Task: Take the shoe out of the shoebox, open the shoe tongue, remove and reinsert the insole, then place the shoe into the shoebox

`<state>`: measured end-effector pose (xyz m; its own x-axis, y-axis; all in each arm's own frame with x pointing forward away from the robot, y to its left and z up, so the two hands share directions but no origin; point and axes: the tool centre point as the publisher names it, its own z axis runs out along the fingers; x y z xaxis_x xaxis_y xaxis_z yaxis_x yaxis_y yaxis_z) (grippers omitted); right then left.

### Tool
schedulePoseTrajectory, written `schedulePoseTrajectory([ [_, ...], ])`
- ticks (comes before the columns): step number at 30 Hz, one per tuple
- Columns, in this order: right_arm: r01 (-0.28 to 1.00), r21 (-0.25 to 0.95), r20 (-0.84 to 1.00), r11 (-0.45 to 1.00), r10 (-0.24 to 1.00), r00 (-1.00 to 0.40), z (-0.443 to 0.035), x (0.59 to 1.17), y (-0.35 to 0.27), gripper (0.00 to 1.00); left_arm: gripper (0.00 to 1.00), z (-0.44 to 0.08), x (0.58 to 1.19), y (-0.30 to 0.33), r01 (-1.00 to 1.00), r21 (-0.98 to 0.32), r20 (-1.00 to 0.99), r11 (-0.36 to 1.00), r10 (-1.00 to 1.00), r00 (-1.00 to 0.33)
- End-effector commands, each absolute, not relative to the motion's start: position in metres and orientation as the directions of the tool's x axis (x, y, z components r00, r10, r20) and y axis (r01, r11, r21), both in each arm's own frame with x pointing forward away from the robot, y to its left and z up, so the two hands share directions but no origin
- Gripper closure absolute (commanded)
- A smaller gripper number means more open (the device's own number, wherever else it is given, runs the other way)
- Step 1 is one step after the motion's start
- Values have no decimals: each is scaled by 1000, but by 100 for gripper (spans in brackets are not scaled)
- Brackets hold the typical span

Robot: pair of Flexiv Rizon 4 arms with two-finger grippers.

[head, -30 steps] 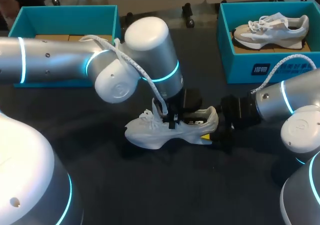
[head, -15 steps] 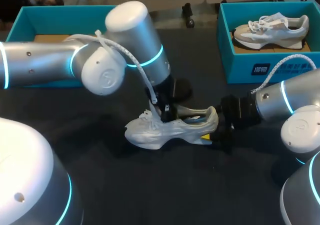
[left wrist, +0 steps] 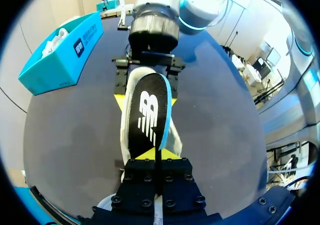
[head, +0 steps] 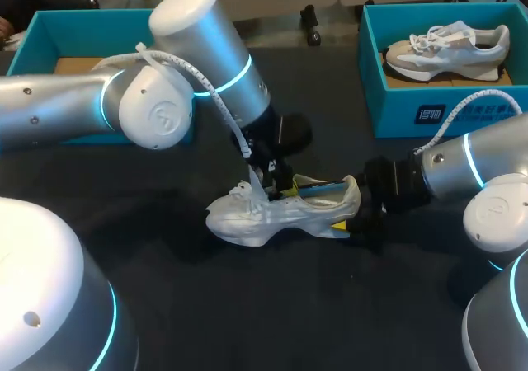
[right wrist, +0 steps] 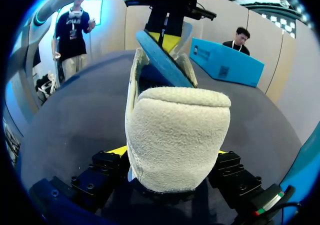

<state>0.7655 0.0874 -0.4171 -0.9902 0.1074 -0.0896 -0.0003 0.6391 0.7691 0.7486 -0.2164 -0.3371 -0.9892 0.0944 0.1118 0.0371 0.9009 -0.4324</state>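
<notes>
**Insole half out of the sneaker, both fingers clamped**

In the head view the white mesh sneaker (head: pixel 268 214) lies on its sole at the middle of the dark surface (head: pixel 247 313), toe toward the frame's left and heel toward the right. From there only a thin blue edge of the black-topped insole (head: pixel 318 191) shows above the collar. The left gripper (head: pixel 276 183) is mostly hidden under its own wrist.

The left wrist view fills this in. The insole (left wrist: pixel 149 112) rises out of the shoe with its black printed face toward the camera. Its near end is pinched between the left gripper (left wrist: pixel 157 157) fingers, which are drawn tight together on it. Ahead of the insole, the right gripper (left wrist: pixel 147 82) straddles the heel.

The right wrist view shows the other side: the insole's blue underside (right wrist: pixel 162 60) slanting up from the shoe opening, and the fleecy heel (right wrist: pixel 175 135). That heel sits between the right gripper (right wrist: pixel 170 155) fingers, set wide and pressing it from both sides.

At the head view's upper left is a teal shoebox (head: pixel 177 33). At the upper right a second teal shoebox (head: pixel 412 107) holds a grey-and-white sneaker (head: pixel 450 48).
</notes>
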Motion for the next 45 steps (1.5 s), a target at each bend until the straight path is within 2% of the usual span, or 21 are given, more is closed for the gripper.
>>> schedulePoseTrajectory([
  [1, 0, 766, -91, 643, 108, -990, -418, 765, 88, 100, 100, -331, 746, -219, 33, -447, 116, 894, 94, -989],
  [16, 0, 766, -91, 643, 108, -990, -418, 765, 88, 100, 100, -318, 744, -237, 12, -502, 138, 865, 93, -986],
  [19, 0, 766, -91, 643, 108, -990, -418, 765, 88, 100, 83, -319, 744, -239, 0, -506, 145, 862, 86, -986],
  [21, 0, 766, -91, 643, 108, -990, -418, 765, 88, 100, 78, -320, 744, -239, -3, -505, 145, 863, 82, -986],
  [25, 0, 766, -91, 643, 108, -990, -418, 765, 88, 100, 27, -321, 743, -237, -4, -501, 137, 865, 74, -988],
  [26, 0, 766, -91, 643, 108, -990, -418, 765, 88, 100, 20, -321, 742, -235, -4, -502, 134, 865, 74, -988],
  [27, 0, 766, -91, 643, 108, -990, -418, 765, 88, 100, 18, -320, 741, -234, -3, -505, 130, 863, 73, -989],
  [32, 0, 766, -91, 643, 108, -990, -418, 765, 88, 100, 20, -320, 736, -233, 11, -531, 90, 847, 69, -994],
  [36, 0, 766, -91, 643, 108, -990, -418, 765, 88, 100, 16, -319, 730, -234, 39, -551, 53, 834, 82, -995],
  [45, 0, 766, -91, 643, 108, -990, -418, 765, 88, 100, 28, -316, 727, -246, 141, -567, -90, 811, 109, -990],
])
